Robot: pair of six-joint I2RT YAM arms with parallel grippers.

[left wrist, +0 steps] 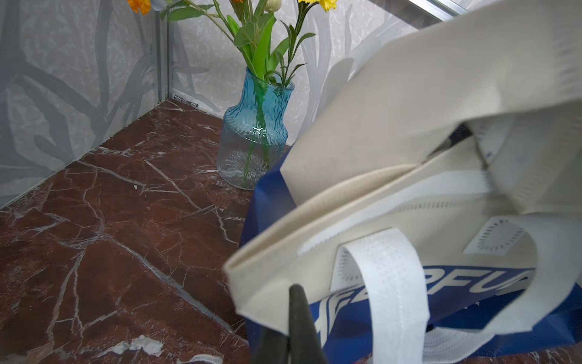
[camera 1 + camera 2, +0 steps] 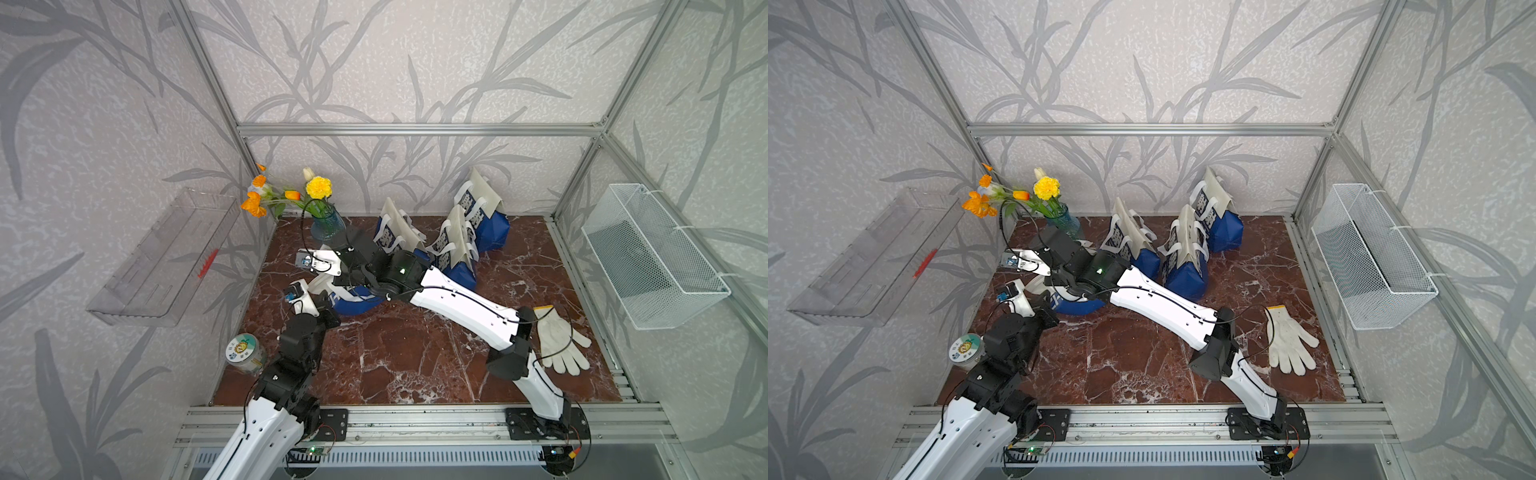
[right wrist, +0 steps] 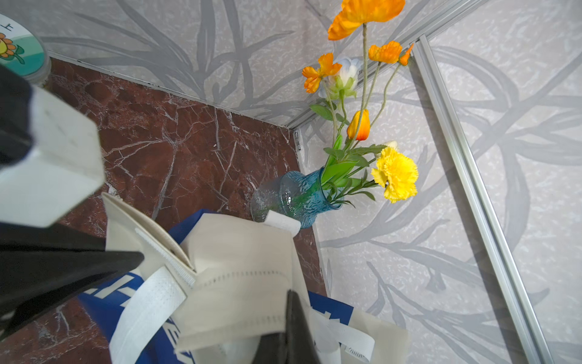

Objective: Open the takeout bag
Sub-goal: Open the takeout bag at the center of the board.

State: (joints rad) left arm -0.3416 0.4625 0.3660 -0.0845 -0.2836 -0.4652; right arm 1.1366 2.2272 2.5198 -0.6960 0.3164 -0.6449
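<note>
**Marble table, takeout bag held at its mouth**

Red-brown marble table [image 2: 415, 357] inside a booth with grey leaf wallpaper. Toward its rear left, just beside a blue glass vase [image 2: 328, 227] of flowers, is the takeout bag [image 2: 355, 302]. It has a deep blue lower body with white lettering, cream upper panels and white woven handles. Its cream top edges are parted, with a dark slit showing between them. The left fingers [image 1: 297, 312] are pinched together on one cream rim beside a handle. The right fingers [image 3: 294, 318] are closed on the other cream flap. Three matching bags [image 2: 453, 245] stand behind.
</note>
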